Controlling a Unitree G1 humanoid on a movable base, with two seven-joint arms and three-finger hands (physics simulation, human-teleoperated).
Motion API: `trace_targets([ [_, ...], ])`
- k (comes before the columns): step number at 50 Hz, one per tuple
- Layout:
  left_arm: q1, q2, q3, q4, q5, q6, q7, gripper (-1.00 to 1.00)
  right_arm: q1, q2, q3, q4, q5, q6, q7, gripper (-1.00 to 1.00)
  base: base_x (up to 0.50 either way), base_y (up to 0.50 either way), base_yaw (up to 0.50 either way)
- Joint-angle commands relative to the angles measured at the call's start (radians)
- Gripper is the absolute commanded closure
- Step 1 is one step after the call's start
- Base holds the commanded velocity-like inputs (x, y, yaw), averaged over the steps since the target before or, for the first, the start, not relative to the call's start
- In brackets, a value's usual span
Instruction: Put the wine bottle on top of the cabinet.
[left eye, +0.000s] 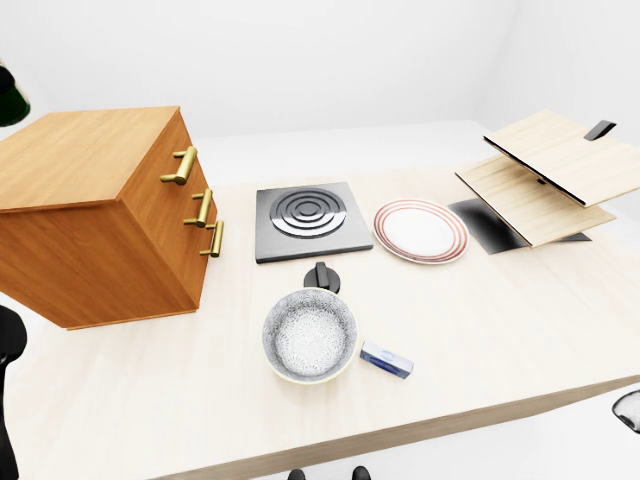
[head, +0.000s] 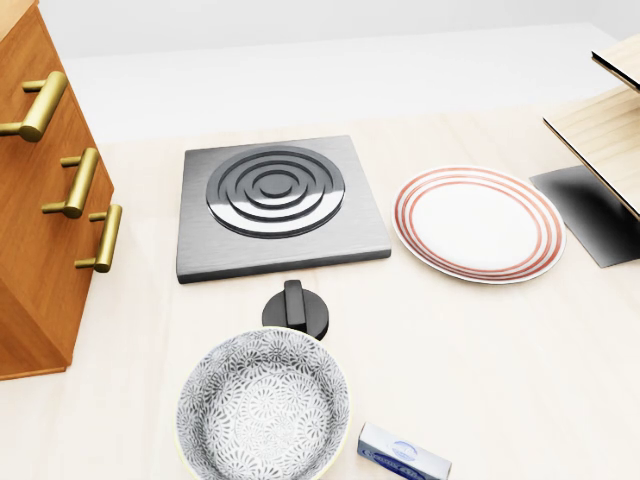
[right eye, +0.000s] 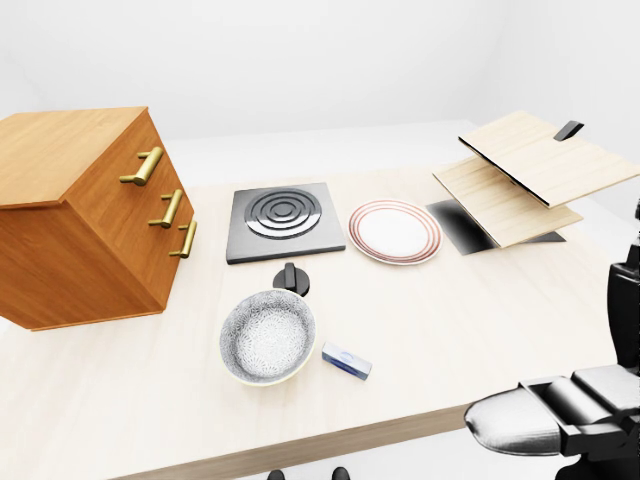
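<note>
A pale wooden surface (left eye: 520, 330) in a white room carries the cabinet (left eye: 90, 215) at left. A dark green shape (left eye: 12, 95), possibly the wine bottle, shows top-left. The right hand (right eye: 555, 415) sits at lower right below the surface's edge; its grip is unreadable.

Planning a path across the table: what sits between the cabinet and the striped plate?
The grey hob plate lies between the cabinet and the striped plate, clearest in the left-eye view.
</note>
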Motion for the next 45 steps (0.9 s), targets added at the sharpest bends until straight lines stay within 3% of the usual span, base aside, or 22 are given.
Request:
trace_targets([
  [1,0.011,-0.019,0.02,0.037,-0.024,0.0,0.024,0.96,0.006,0.01,0.006,0.0,-0.03,0.0,0.021,-1.0,0.0,0.0,0.0],
  [12,0.017,-0.04,0.025,0.054,-0.038,0.0,0.014,0.96,0.004,0.024,-0.01,-0.02,-0.044,0.0,0.04,-1.0,0.0,0.0,0.0],
  [45,0.146,-0.112,0.053,0.131,-0.043,0.0,0.168,0.96,0.042,0.062,0.03,0.012,-0.22,0.0,0.171,-1.0,0.0,0.0,0.0],
])
